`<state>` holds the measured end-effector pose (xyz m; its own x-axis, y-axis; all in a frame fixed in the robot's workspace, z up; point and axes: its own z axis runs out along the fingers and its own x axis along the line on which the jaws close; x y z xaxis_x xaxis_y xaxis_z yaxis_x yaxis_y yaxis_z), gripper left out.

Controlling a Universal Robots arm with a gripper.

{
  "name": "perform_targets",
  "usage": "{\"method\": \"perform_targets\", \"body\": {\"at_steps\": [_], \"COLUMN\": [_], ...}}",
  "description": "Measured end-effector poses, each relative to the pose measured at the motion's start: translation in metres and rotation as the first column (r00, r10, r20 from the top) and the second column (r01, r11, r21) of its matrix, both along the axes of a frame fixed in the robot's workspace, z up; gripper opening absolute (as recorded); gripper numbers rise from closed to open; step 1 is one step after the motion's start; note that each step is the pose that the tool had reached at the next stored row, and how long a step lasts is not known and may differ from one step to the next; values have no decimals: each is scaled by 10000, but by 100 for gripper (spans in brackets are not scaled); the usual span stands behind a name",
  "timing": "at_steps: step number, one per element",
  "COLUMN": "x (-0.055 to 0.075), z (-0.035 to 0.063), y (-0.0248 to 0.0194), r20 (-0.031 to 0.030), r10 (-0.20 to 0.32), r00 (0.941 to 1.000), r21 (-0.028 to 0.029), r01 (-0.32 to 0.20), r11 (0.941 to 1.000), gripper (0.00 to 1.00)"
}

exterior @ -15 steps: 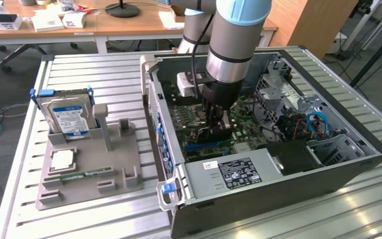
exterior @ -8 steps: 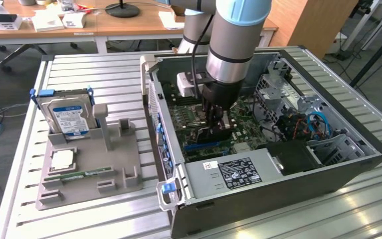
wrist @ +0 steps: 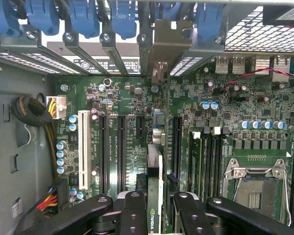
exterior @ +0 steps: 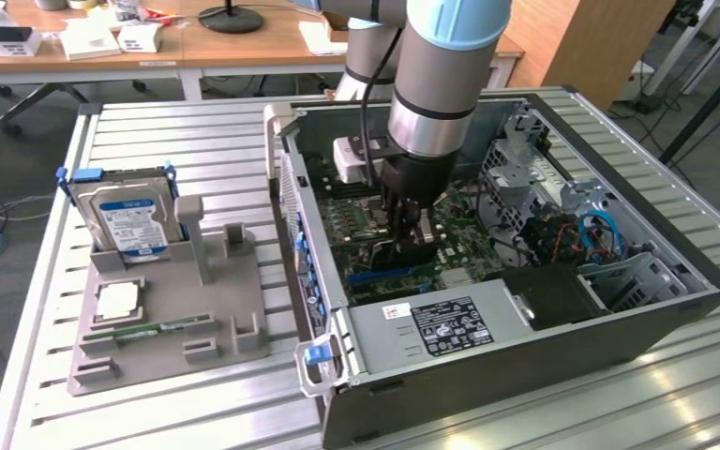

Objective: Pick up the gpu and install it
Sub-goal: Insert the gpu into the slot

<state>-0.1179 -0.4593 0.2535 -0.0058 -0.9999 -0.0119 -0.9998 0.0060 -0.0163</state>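
My gripper reaches down into the open computer case and is shut on the gpu, a dark flat card held on edge just above the green motherboard. In the wrist view the gpu runs edge-on away from my gripper, with a black finger on either side of it. Its silvery end bracket lies against the case's rear slot openings. The card stands among the long black expansion slots. I cannot tell whether its edge sits in a slot.
A grey fixture on the exterior view's left holds a blue-labelled hard drive, a square chip and a green memory stick. Inside the case are the power supply, blue cables, a CPU socket and blue latches.
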Motion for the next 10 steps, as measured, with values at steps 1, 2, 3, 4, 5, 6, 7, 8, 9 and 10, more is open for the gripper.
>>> {"method": "perform_targets", "body": {"at_steps": [1, 2, 3, 4, 5, 6, 7, 8, 9, 10], "x": [0, 0, 0, 0, 0, 0, 0, 0, 0, 0], "z": [0, 0, 0, 0, 0, -1, -1, -1, -1, 0], "y": [0, 0, 0, 0, 0, 3, 5, 4, 4, 5], "r20": [0, 0, 0, 0, 0, 0, 1, 0, 0, 0], "r10": [1, 0, 0, 1, 0, 0, 0, 0, 0, 0], "r00": [10000, 10000, 10000, 10000, 10000, 10000, 10000, 10000, 10000, 10000], "r21": [0, 0, 0, 0, 0, 1, 1, 0, 1, 0], "r01": [-1, 0, 0, -1, 0, 0, 0, 0, 0, 0], "r11": [10000, 10000, 10000, 10000, 10000, 10000, 10000, 10000, 10000, 10000], "gripper": [26, 26, 26, 26, 26, 26, 26, 26, 26, 26]}}
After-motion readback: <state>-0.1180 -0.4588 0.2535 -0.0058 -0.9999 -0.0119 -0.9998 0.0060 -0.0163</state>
